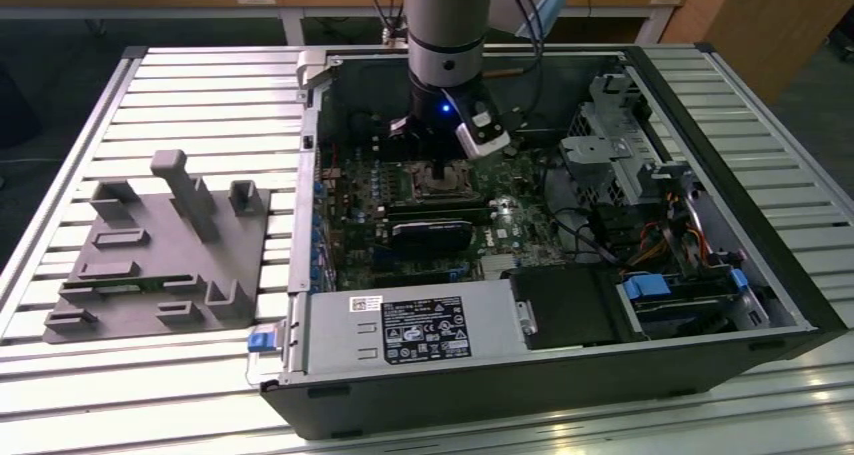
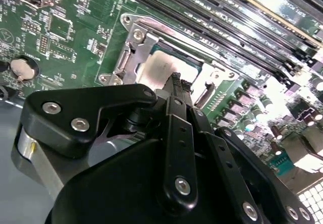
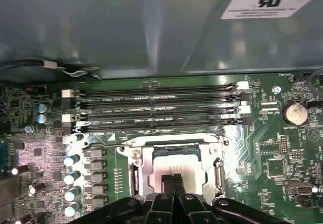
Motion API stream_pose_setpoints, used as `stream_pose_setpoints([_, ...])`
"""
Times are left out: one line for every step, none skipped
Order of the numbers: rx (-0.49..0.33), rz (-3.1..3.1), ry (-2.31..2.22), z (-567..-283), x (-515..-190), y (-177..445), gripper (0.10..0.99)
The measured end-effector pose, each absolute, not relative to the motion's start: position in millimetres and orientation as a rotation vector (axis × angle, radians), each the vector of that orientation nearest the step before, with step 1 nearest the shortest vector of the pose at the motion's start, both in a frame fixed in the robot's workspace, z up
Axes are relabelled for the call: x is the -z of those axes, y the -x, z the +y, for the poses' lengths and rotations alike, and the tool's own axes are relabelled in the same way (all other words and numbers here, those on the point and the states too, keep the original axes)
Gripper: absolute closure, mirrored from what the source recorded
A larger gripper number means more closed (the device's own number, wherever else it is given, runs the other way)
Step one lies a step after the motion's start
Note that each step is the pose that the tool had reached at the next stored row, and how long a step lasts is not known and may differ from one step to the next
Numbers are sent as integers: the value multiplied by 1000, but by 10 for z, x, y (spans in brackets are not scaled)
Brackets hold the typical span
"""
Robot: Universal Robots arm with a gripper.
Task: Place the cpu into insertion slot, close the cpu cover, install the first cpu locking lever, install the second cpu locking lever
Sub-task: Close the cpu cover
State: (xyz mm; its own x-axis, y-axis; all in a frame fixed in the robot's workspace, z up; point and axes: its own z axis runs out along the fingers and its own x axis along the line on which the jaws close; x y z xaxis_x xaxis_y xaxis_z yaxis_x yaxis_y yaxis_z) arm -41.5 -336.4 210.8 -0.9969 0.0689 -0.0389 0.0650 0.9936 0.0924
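Gripper (image 3: pixel 173 178), fingers pinched together, nothing held, tips covering part of cpu (image 3: pixel 162 166)

Dull grey cpu (image 3: pixel 170 164), silver cpu cover (image 3: pixel 145 158), green board (image 3: pixel 265 146), black memory slots (image 3: pixel 156 108).

A worktable (image 1: pixel 200 75) built of parallel silver aluminium slats carries everything in the exterior view. Two things lie directly on it. Toward the exterior view's left sits a flat grey fixture plate (image 1: pixel 147 275) with raised blocks, shallow recesses and one taller upright post near its far edge. Just beside it, toward the exterior view's right, a black desktop computer case (image 1: pixel 534 390) lies on its side with its open side facing up, covering most of the table's width. A narrow strip of bare slats shows between the two.
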Motion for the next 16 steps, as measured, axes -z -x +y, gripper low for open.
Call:
stream_pose_setpoints([-141,3095,-104,-3364,-2108,407,980])
stream_pose_setpoints([-141,3095,-104,-3363,-2108,399,980])
stream_pose_setpoints([-141,3095,-104,-3363,-2108,391,980])
stream_pose_setpoints([-141,3095,-104,-3363,-2108,386,980])
stream_pose_setpoints([-141,3095,-104,-3363,-2108,386,980])
stream_pose_setpoints([-141,3095,-104,-3362,-2112,385,980])
stream_pose_setpoints([-141,3095,-104,-3362,-2120,385,980])
stream_pose_setpoints([-141,3095,-104,-3362,-2133,385,980])
stream_pose_setpoints([-141,3095,-104,-3362,-2148,385,980])
stream_pose_setpoints([-141,3095,-104,-3362,-2168,385,980])
stream_pose_setpoints([-141,3095,-104,-3362,-2184,385,980])
stream_pose_setpoints([-141,3095,-104,-3362,-2198,385,980])
stream_pose_setpoints([-141,3095,-104,-3362,-2208,385,980])
stream_pose_setpoints([-141,3095,-104,-3362,-2209,385,980])
stream_pose_setpoints([-142,3095,-104,-3362,-2209,385,980])
stream_pose_setpoints([-141,3095,-104,-3362,-2211,385,980])
